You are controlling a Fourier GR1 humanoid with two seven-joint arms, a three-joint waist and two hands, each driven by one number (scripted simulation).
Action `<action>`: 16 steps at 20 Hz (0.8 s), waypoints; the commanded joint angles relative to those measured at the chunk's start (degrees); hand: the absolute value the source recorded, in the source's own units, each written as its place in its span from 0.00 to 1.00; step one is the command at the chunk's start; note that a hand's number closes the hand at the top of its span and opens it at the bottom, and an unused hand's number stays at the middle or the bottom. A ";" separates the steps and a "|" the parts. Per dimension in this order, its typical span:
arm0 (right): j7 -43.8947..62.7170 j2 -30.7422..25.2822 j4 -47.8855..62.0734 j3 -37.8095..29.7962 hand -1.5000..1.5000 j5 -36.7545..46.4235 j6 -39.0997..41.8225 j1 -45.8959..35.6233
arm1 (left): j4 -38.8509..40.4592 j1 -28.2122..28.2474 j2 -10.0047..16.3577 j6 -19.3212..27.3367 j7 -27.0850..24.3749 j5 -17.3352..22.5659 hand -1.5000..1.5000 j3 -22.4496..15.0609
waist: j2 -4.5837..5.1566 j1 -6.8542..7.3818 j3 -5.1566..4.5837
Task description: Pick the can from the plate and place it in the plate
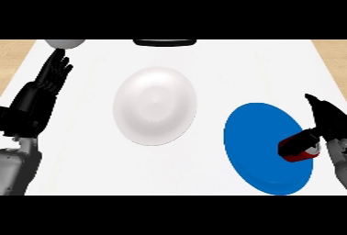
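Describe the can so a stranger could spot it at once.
On the white counter, find the blue plate right of the white plate. At the blue plate's right edge the right robot hand is open beside the can. It is small and red, unlike anything nearby.

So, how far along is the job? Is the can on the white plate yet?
Not yet. Done: the right hand has reached the can. In hand: grasping the can, which is over the right side of the blue plate; I cannot tell if it is lifted. Left: carrying it to the white plate, which holds nothing, and releasing.
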 commanded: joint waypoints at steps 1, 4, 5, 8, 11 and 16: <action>7.35 -0.38 3.31 -0.79 0.00 -0.77 2.53 2.87 | 0.23 0.44 0.31 -1.50 0.29 1.14 0.50 1.09 | 0.06 -0.04 0.05; 9.79 1.80 2.55 0.01 0.00 0.87 2.15 2.74 | -1.56 -0.04 0.26 -1.15 1.48 0.36 0.50 1.13 | -0.03 0.11 0.06; 9.62 1.91 4.32 -0.79 0.00 1.09 2.39 1.56 | -1.43 -0.94 0.01 -0.82 1.78 -0.37 0.50 0.74 | 0.04 0.20 0.06; 7.84 2.72 3.51 -1.39 0.00 0.26 3.21 3.88 | -2.35 2.00 -3.23 0.96 0.41 -2.22 0.50 -1.13 | -0.04 0.02 0.06; 5.61 6.03 9.94 -1.16 0.00 1.92 3.20 1.21 | -2.02 -3.03 -1.76 -0.27 4.48 -1.44 0.50 0.10 | 0.17 0.44 0.10; 1.00 7.29 11.67 -2.35 0.00 3.17 3.16 5.46 | -2.19 2.72 -2.75 -1.39 0.11 -2.13 0.50 1.63 | 0.06 0.35 0.09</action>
